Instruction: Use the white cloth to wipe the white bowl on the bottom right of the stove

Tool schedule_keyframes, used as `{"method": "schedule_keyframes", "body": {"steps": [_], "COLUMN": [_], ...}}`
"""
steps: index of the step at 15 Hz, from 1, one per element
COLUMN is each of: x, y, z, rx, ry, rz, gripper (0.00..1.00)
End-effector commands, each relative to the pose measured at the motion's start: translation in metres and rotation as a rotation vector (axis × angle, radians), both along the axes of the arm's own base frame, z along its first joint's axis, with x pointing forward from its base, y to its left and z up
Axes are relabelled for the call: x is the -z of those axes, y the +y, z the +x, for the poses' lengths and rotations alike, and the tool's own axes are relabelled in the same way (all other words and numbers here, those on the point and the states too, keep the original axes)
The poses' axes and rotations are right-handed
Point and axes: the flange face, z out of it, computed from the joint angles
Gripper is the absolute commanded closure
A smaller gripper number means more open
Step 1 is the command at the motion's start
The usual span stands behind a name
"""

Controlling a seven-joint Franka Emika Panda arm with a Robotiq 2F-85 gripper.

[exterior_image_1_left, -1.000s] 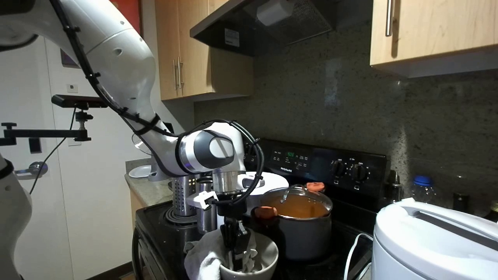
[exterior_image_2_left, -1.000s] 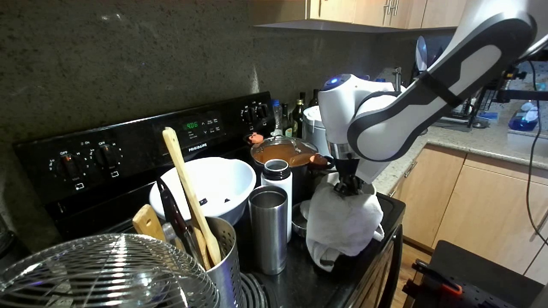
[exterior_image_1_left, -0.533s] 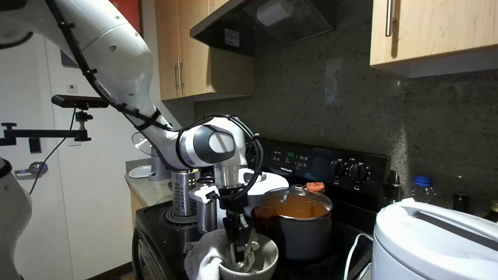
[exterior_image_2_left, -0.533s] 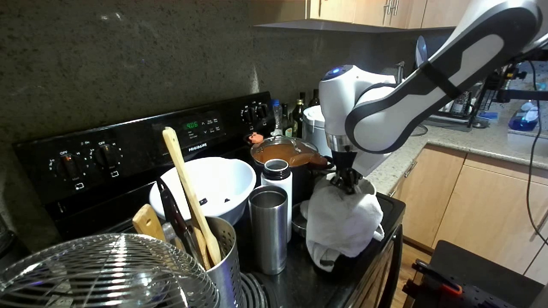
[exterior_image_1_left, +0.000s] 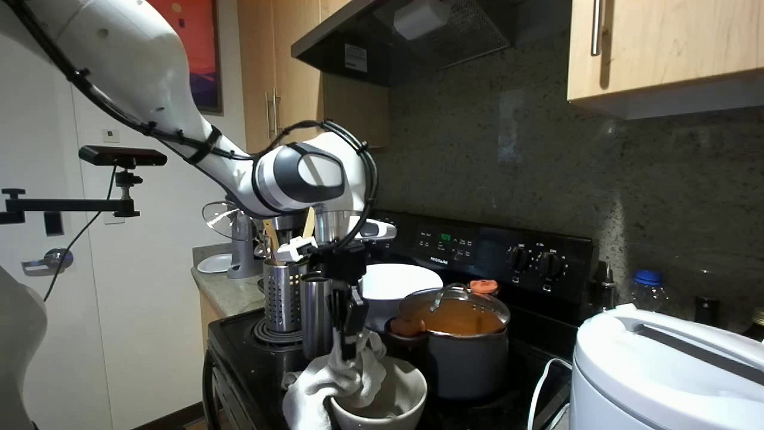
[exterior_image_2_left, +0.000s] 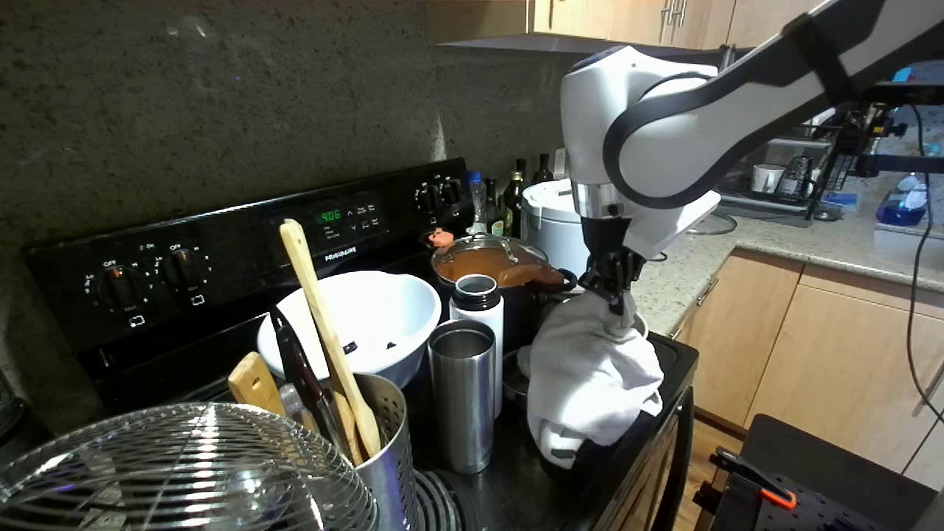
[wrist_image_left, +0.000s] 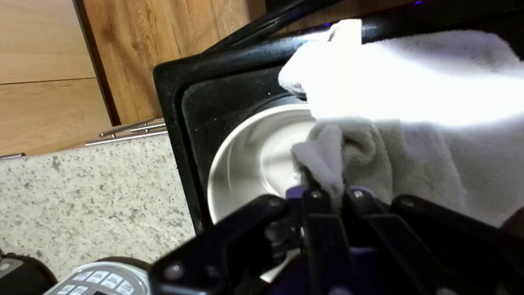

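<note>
Pinching cloth (wrist_image_left: 417, 114) in gripper (wrist_image_left: 335, 195) | wrist view: draping over 3 o'clock side of bowl (wrist_image_left: 241, 164) | possibly tipping bowl if tugging cloth hard against it

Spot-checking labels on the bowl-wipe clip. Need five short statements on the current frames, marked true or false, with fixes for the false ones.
1. The end effector is closed on the white cloth. True.
2. In the wrist view, the white cloth hides the white bowl completely. False: part of the white bowl's inside shows there.
3. A wooden utensil stands in the perforated metal holder. True.
4. The steel tumbler lies on its side. False: the steel tumbler stands upright.
5. The glass lid is on the pot. True.
</note>
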Motion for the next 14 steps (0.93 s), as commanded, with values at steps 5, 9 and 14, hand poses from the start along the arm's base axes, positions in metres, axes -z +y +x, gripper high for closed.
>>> {"method": "schedule_keyframes", "body": {"steps": [5,9,14], "x": [-0.091,-0.116,-0.109], "y": [0.054,0.081,0.106], "z": [-0.019,-0.025,-0.033], "rx": [-0.126,-0.22,-0.309], "ry": [-0.024,-0.035,0.008], "rz": [0.09,0.218,0.382], "gripper": [0.96,0.96,0.96]}}
